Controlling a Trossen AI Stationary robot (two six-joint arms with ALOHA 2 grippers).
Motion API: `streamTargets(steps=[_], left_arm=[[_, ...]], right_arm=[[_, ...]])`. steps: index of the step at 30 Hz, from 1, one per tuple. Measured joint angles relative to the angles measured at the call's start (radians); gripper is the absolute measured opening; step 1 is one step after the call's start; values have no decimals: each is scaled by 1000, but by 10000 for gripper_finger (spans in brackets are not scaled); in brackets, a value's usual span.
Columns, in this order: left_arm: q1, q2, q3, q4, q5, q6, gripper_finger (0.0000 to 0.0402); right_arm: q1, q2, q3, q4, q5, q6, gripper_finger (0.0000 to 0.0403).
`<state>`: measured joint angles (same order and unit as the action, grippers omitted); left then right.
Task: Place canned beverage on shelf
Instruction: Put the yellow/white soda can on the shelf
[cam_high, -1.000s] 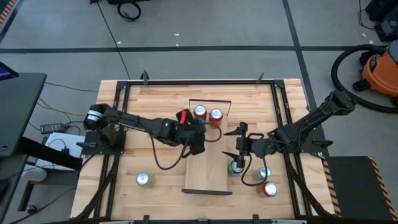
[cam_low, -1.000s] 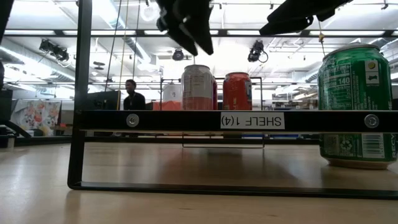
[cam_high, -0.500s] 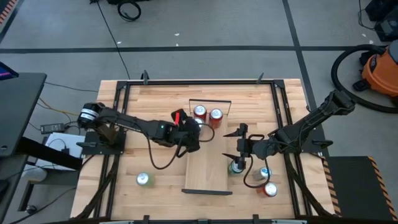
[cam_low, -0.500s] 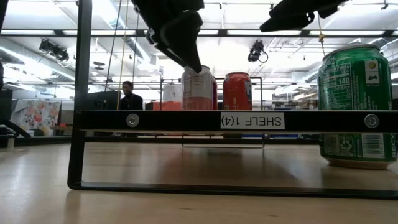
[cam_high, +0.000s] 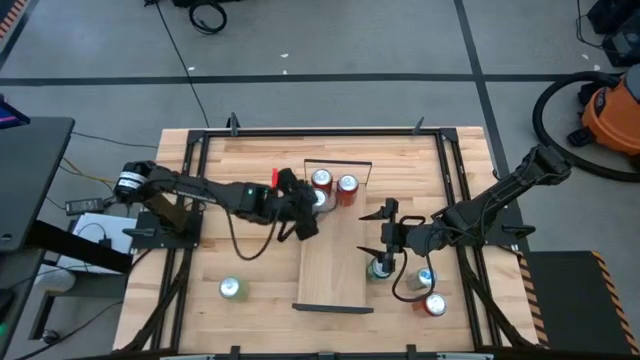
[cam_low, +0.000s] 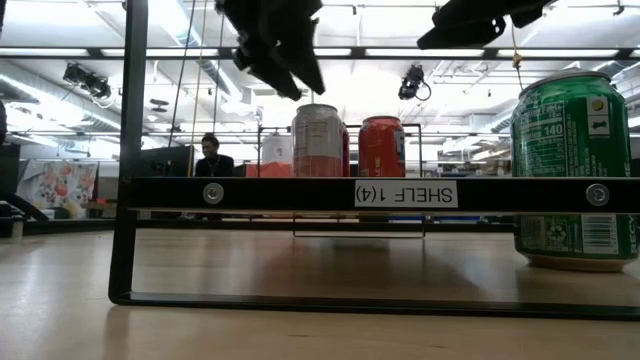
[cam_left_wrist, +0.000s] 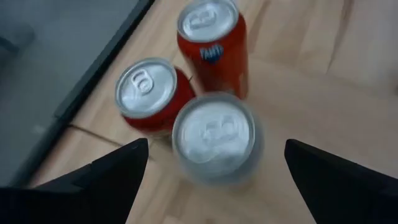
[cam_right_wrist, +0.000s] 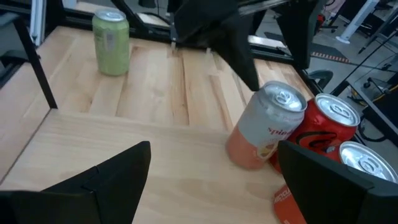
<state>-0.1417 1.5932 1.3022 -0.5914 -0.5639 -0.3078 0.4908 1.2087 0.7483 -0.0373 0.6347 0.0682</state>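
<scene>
The shelf (cam_high: 335, 262) is a light-wood plank with black end rails, raised above the slatted table. A pale pink-and-silver can (cam_left_wrist: 214, 137) and two red cans (cam_left_wrist: 148, 93) (cam_left_wrist: 211, 43) stand upright on its far end; the cans also show in the high view (cam_high: 320, 182) and in the low view (cam_low: 318, 140). My left gripper (cam_high: 306, 212) hovers open and empty above and just left of them, its fingers wide on either side of the pale can in the left wrist view (cam_left_wrist: 216, 144). My right gripper (cam_high: 372, 230) hangs open and empty over the shelf's right edge.
A green can (cam_high: 380, 267) stands on the table just right of the shelf, large in the low view (cam_low: 575, 170). A silver can (cam_high: 426, 279) and a red can (cam_high: 433, 303) stand near the right front. Another green can (cam_high: 232, 288) stands at the left front.
My left gripper has drawn back toward the table's left edge, away from the cans, staying open. The three cans on the shelf's far end have stood still.
</scene>
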Motion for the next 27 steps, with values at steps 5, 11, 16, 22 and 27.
streamTargets(steps=[5, 11, 16, 22, 27], left_arm=[[8, 42, 0, 51, 12, -30, 389], [17, 89, 1, 78, -21, -16, 389], [21, 92, 1, 64, -48, 15, 389], [8, 92, 1, 61, -32, 53, 389], [3, 92, 0, 57, 2, 62, 389]], right_arm=[[-1, 0, 0, 0, 0, -1, 360], [-1, 0, 0, -2, 1, 0, 360], [-1, 0, 0, -7, 0, 0, 360], [-1, 0, 0, -5, 0, 0, 360], [-1, 0, 0, -5, 0, 0, 360]])
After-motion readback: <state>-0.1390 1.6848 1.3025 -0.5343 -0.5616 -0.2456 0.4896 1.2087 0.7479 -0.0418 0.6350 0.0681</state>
